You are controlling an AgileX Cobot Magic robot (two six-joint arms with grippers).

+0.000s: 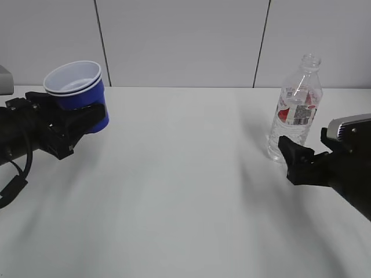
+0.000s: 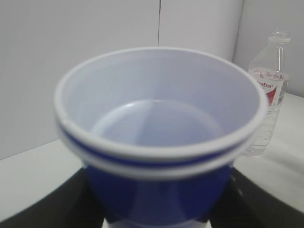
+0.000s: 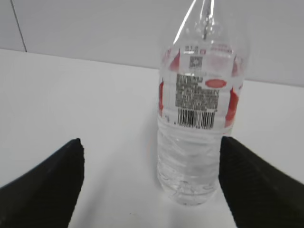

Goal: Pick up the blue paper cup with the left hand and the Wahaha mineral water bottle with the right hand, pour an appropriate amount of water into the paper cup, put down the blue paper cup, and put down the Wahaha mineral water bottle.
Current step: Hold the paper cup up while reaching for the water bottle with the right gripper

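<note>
**A bare robot test room**

It looks like a lab setup: a plain white table (image 1: 185,191) against pale grey wall panels (image 1: 179,40) with dark seams, and two black robot arms reaching in from either side.

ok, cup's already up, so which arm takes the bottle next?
Right. The right gripper is open, with the upright Wahaha mineral water bottle standing on the table just ahead between its fingers, not gripped. The left gripper already holds the blue paper cup.
</note>
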